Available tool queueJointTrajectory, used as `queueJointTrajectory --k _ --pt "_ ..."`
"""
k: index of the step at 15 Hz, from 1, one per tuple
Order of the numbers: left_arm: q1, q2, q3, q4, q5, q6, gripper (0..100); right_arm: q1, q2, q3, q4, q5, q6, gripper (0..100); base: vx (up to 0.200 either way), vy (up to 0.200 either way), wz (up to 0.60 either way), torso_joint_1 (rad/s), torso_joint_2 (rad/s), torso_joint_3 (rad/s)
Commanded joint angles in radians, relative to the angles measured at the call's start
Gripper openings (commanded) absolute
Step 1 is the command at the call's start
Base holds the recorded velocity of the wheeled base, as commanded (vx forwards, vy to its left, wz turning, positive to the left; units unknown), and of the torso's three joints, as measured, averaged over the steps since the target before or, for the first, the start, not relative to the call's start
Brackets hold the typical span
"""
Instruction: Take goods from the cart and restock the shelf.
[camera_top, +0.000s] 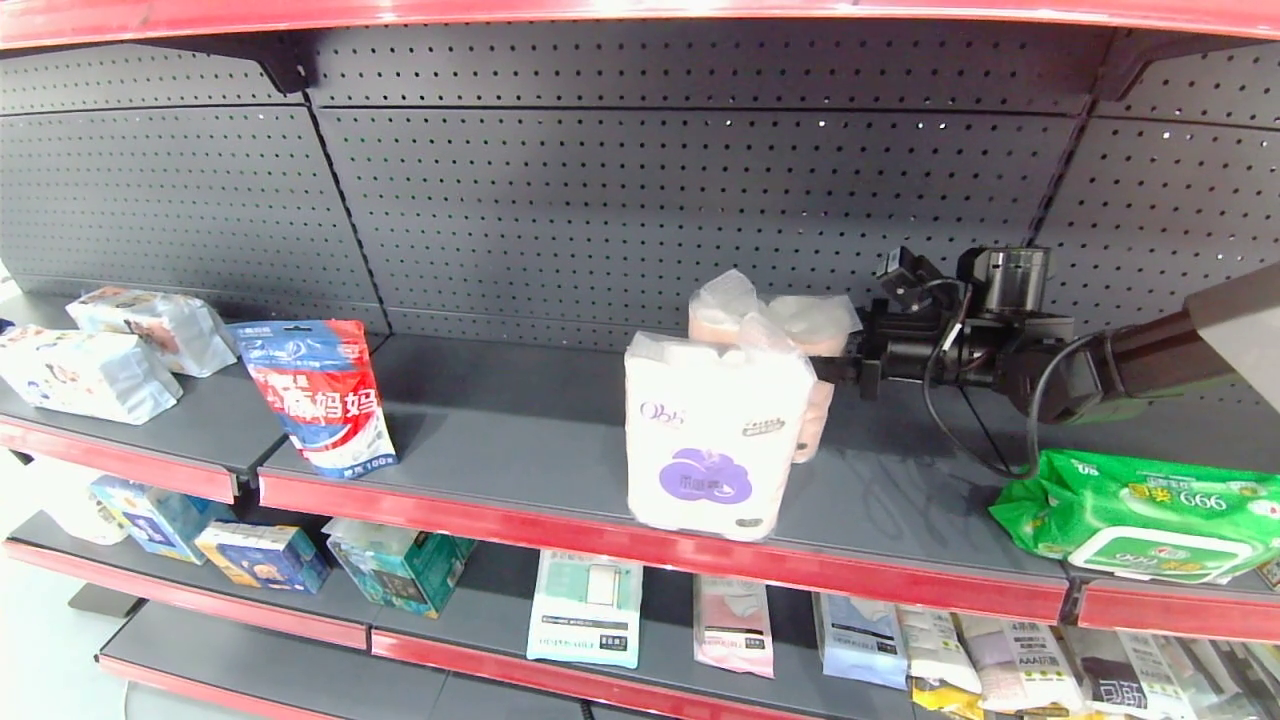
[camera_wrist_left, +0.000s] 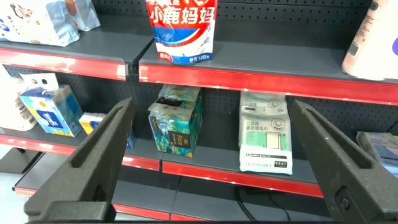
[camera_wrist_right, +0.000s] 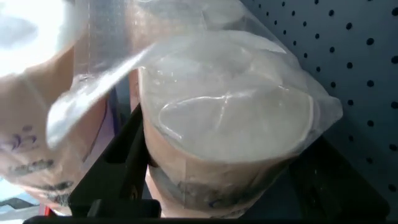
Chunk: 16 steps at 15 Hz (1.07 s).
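A pink-wrapped pack of paper rolls (camera_top: 800, 325) stands upright on the middle shelf (camera_top: 520, 430), just behind a white pack with purple print (camera_top: 712, 440). My right gripper (camera_top: 842, 372) reaches in from the right and is shut on the pink pack's side. In the right wrist view the pack (camera_wrist_right: 230, 137) sits between the dark fingers (camera_wrist_right: 121, 162), close to the pegboard back wall. My left gripper (camera_wrist_left: 211, 106) hangs open with nothing in it, in front of the lower shelves.
A blue and red pouch (camera_top: 318, 395) stands at the shelf's left, and white packs (camera_top: 90, 370) lie further left. A green wipes pack (camera_top: 1150, 510) lies at the right front. Boxes and packets (camera_wrist_left: 177, 118) line the lower shelf. Bare shelf lies between the pouch and the white pack.
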Motion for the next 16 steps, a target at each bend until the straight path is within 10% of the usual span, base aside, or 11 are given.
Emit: queueJointTrajectory --k 1,16 --pt "0.0 0.0 0.0 0.0 0.0 0.0 100 -0.007 0.002 0.022 0.004 0.006 -0.018 0 0.0 0.0 0.0 0.0 0.0 0.0" --pt "0.0 0.0 0.0 0.0 0.0 0.0 100 0.025 0.027 -0.004 0.003 -0.006 -0.057 0 0.0 0.0 0.0 0.0 0.0 0.0"
